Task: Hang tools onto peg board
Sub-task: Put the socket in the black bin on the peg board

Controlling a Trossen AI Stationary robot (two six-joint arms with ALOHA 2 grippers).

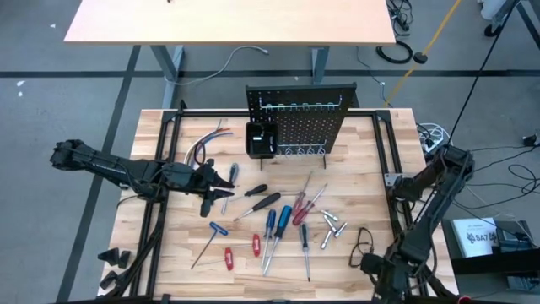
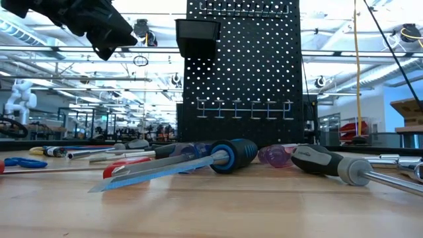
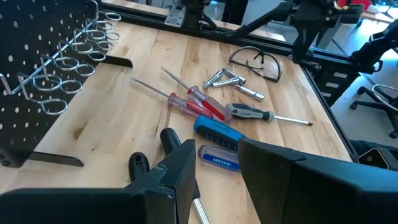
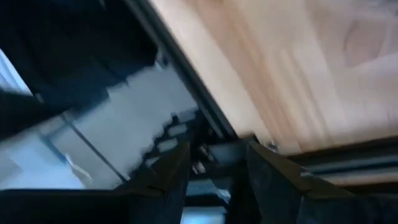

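— Wooden tabletop (image 1: pixel 169 253)'s covered: left gripper (image 1: pixel 221 191) hovers with jaws parted, nothing between them; tools (image 1: pixel 283 224) lie scattered just beyond its tips.

— Risk?

— Crowded, crossed handles; it might nudge a neighbour. Slim shafts, blue, red, black grips. Peg board (image 1: pixel 325 122) stands farther off; right gripper (image 4: pixel 214 171) is moving, parted, empty.

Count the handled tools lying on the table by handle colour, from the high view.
Blue-handled tools: 4
Red-handled tools: 4
Black or grey-handled tools: 3
Total: 11
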